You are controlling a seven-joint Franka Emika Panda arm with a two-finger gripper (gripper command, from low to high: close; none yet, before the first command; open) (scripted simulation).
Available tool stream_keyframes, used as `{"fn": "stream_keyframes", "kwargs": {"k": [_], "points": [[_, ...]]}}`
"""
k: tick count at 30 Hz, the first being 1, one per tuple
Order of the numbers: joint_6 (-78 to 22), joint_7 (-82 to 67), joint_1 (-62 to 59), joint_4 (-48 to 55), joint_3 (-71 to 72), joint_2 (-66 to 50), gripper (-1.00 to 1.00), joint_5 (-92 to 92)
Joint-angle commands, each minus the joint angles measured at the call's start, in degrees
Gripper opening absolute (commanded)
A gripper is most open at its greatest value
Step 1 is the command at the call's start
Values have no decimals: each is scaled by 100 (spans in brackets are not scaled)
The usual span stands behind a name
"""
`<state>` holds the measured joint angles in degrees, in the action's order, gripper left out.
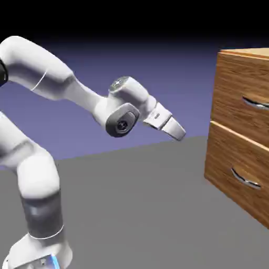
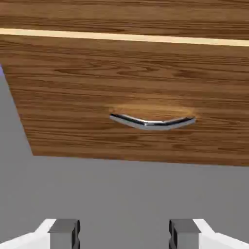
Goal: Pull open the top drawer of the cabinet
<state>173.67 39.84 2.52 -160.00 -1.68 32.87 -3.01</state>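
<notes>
Reaching out from my white arm, my gripper point(image 1: 178, 131) hung in the air well short of the boxy brown wood-grain cabinet point(image 1: 231, 79), angled down toward it, touching nothing. Its two grey fingertips point(image 2: 64, 229) stood wide apart with only grey surface point(image 2: 121, 194) between them, so the gripper was open and empty. The cabinet sat on that surface at the exterior view's right. Its upper wood-grain top drawer point(image 1: 234, 100) looked shut, front flush with the one below, curved silver handle point(image 1: 256, 103) near the frame edge. The lower wood-grain drawer point(image 1: 231, 168) below it carried a like curved silver handle point(image 1: 245, 178). In the hand view one drawer front filled the upper half, its silver handle sitting above and between my fingertips; which drawer that was, I couldn't tell for sure.
</notes>
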Motion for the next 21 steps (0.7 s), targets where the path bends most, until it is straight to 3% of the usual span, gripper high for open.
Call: {"fn": "stream_keyframes", "kwargs": {"k": [1,21], "points": [[-28,-217,152,83,-139,17,0,-250],[-586,-4556,3192,1745,-2925,361,0,-5233]]}}
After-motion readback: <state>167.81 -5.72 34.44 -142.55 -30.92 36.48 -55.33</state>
